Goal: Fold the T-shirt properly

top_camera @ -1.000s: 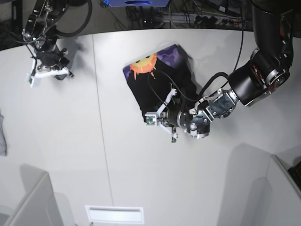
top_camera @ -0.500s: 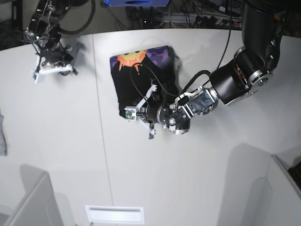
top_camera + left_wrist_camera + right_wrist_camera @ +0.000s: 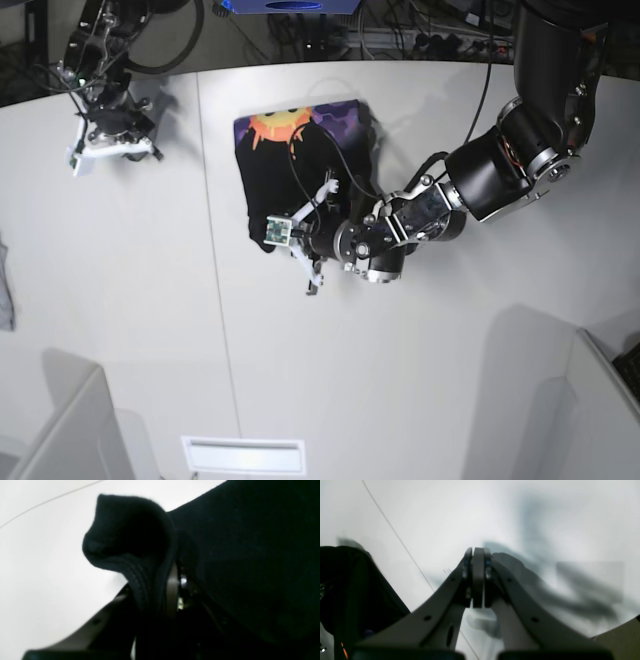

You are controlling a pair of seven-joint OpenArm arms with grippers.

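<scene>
The black T-shirt (image 3: 300,165) lies folded into a compact block on the white table (image 3: 420,380), with its orange sun print (image 3: 280,125) at the far edge. My left gripper (image 3: 292,238) is at the shirt's near edge. In the left wrist view the left gripper (image 3: 172,590) is shut on a ribbed fold of the T-shirt (image 3: 237,555), which bulges above the fingertips. My right gripper (image 3: 105,148) hovers at the far left, apart from the shirt. In the right wrist view the right gripper (image 3: 475,580) is shut and empty, and the T-shirt (image 3: 347,590) shows dark at the left edge.
A small grey cloth scrap (image 3: 5,290) lies at the table's left edge. A seam line (image 3: 215,260) runs across the table left of the shirt. Grey panels (image 3: 70,430) stand at the near corners, and cables and equipment line the far edge.
Over the last second my left gripper dragged the shirt left across the table; in the last half second it shifted only slightly. My right gripper stayed at the far left.
</scene>
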